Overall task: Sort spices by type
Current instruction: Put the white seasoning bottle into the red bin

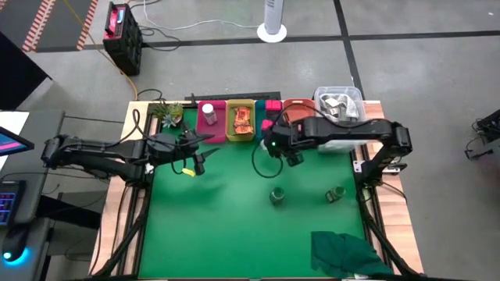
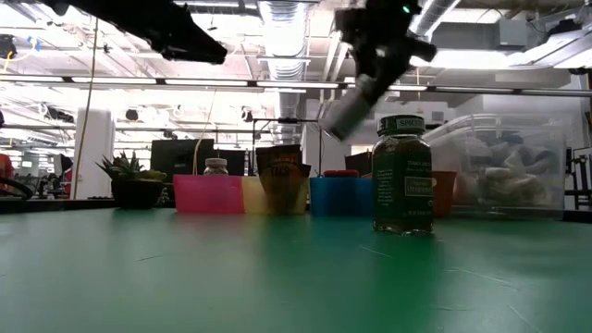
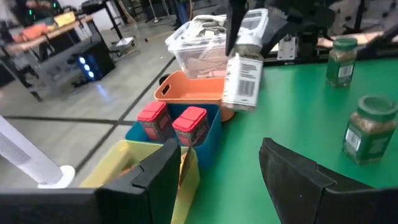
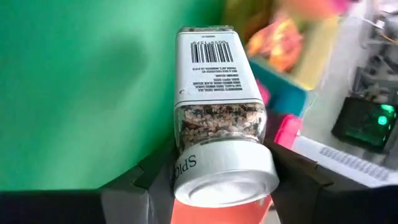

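Above the mat's 12 o'clock edge, near the blue bin (image 1: 271,117), the right gripper (image 4: 217,180) clamped a white-capped jar (image 4: 217,118), held tilted. At 9 o'clock, the left gripper (image 3: 217,168) hung half open, holding nothing.

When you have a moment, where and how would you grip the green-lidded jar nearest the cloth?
Probably by the lid of the jar, coming straight down from above: it stands upright and apart from the other jar, leaving finger room on either side.
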`<state>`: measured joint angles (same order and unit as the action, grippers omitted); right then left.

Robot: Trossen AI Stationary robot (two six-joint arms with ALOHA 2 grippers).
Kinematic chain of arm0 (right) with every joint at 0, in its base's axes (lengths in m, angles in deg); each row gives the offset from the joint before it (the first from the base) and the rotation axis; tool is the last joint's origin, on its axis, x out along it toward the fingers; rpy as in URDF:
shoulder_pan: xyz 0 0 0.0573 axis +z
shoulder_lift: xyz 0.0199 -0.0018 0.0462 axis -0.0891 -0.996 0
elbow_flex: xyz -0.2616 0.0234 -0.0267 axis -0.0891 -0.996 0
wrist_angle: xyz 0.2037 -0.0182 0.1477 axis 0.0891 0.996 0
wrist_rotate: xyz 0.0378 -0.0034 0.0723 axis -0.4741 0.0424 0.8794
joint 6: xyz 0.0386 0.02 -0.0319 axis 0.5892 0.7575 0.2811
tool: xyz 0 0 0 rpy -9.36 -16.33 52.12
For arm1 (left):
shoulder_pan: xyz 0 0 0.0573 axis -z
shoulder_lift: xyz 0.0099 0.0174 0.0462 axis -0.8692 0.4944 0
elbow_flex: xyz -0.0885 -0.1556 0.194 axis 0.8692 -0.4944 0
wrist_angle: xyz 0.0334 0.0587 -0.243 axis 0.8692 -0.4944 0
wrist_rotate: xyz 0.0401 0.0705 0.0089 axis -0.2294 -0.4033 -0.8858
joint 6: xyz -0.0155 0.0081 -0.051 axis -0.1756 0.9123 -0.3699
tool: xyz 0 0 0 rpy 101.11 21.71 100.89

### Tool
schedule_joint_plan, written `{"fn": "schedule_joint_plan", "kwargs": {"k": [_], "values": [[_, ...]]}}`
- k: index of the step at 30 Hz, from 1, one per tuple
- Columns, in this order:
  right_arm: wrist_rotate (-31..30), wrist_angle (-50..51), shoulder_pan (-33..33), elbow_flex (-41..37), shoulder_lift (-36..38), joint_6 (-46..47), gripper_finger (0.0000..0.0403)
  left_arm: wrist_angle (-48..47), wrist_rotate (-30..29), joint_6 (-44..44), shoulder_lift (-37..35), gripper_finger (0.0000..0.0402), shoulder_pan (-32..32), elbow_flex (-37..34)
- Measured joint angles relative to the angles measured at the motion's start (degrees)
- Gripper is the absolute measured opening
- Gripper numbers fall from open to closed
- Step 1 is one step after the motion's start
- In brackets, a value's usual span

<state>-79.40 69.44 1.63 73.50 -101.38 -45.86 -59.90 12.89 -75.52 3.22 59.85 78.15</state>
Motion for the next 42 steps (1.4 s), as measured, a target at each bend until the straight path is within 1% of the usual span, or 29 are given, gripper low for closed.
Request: {"fn": "schedule_joint_plan", "kwargs": {"k": [1,3,6,9,13,16,20,25,28,32,36,39,42], "values": [[0.50,-1.41,0.02,0.74,0.00,2.01,0.0228,0.50,0.00,-0.90,0.70,0.0208,0.00,0.02],[3.74,-3.36,-0.50,2.18,0.00,5.34,0.0228,1.57,-0.05,-1.43,2.79,0.0208,0.00,0.02],[7.62,-4.89,-1.46,3.03,0.00,8.81,0.0228,5.92,-1.82,-1.01,7.07,0.0209,0.00,0.02],[7.97,-6.76,-2.48,3.13,0.00,10.94,0.0228,9.14,-2.80,0.51,11.00,0.0219,0.00,1.02],[7.94,-6.98,-3.59,3.15,-0.31,14.01,0.0228,10.68,-2.79,1.55,14.04,0.0243,0.00,5.31],[9.02,-7.66,-3.80,3.15,-0.48,15.69,0.0228,10.46,-2.78,3.01,16.48,0.0266,0.00,8.66],[10.74,-12.12,-3.79,3.17,-0.45,17.06,0.0228,10.48,-2.75,5.53,20.93,0.0296,0.00,12.53],[13.30,-13.06,-3.74,3.17,-0.46,16.32,0.0228,9.43,-2.71,7.16,26.95,0.0314,-0.24,16.54],[13.30,-13.31,-3.44,3.17,-0.44,16.32,0.0228,7.71,-2.40,7.19,29.22,0.0315,-0.91,18.69],[13.30,-14.34,-2.80,3.17,-0.44,15.47,0.0228,6.50,0.17,6.48,32.21,0.0314,-2.48,20.28],[13.20,-14.68,-1.99,3.17,-0.44,14.64,0.0228,6.12,0.51,5.53,32.98,0.0308,-3.79,20.50],[13.17,-15.80,-1.81,3.17,-0.43,14.62,0.0228,5.84,0.44,5.70,32.98,0.0285,-3.96,20.50],[13.09,-16.19,-1.60,3.17,-0.27,14.40,0.0228,5.55,1.08,6.52,32.98,0.0240,-3.93,20.50]]}}
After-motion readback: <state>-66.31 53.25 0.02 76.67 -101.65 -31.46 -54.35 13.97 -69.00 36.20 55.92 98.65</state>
